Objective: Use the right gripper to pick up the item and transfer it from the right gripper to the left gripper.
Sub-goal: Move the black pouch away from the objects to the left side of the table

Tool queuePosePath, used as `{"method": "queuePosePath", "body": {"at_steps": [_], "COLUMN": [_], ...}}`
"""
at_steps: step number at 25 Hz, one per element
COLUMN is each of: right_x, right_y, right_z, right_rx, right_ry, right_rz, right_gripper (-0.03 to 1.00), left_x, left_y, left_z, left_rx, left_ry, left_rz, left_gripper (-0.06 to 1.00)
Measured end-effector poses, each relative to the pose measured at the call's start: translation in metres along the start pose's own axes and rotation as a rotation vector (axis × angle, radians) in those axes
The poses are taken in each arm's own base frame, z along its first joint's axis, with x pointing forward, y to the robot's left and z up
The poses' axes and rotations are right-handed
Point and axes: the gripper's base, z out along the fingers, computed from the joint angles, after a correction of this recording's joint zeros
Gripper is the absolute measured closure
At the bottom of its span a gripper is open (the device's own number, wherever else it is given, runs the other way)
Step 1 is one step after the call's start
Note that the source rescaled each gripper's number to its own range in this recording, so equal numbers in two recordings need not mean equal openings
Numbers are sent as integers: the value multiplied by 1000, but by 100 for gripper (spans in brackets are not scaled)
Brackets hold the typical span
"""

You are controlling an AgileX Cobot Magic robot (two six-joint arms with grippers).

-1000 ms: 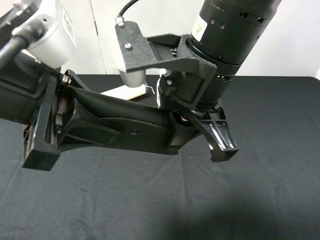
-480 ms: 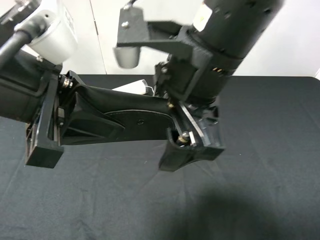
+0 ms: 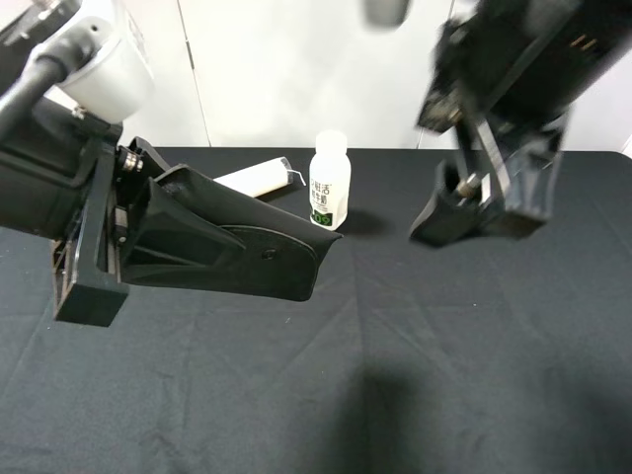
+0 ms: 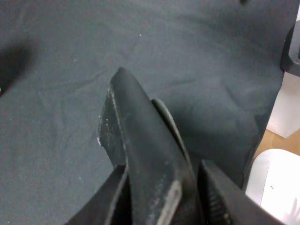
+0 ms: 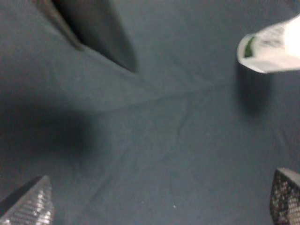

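i see the left gripper point(image 3: 111, 235) clamped on the item point(image 3: 242, 255) above the wrinkled black tablecloth point(image 3: 415, 385); right gripper point(image 3: 484, 205) gapes empty, well apart. bottle point(image 3: 329, 184) and tube point(image 3: 254, 179) sit by the white wall point(image 3: 276, 69).

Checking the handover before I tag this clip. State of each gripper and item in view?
Left gripper: shut on the black case.
Right gripper: open, empty, clear of the case.
Black case: held by one end, in the air over the table.
White bottle: upright on the table, cap on.
White tube: lying on the table behind the case.
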Motion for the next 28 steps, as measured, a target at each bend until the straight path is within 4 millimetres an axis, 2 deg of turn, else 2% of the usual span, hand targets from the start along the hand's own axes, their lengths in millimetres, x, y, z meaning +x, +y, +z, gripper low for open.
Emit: {"method": "queuePosePath", "body": {"at_steps": [7,9,12,16,21,28], "right_x": [40,55,78,110,154,194], "right_y": [-8,-3,12,41,78,114], "right_z": [-52,-63,-69,-62,-43,-14], "right_rx": [130,158,170,145,132,181], "right_ry": [-107,-131,-147,-153,-169,-344], "right_rz": [272,342,445,590,743,786], "right_gripper": [-3,-3,-3,-3,-3,-3], "left_x": [0,0,0,0,0,0], "left_y": [0,0,0,0,0,0], "left_z": [0,0,0,0,0,0], "left_rx": [0,0,0,0,-1,-3], "left_ry": [0,0,0,0,-1,-3], "left_rz": [-1,-1,-1,-1,-1,-1], "left_gripper": [94,94,94,94,94,94]}}
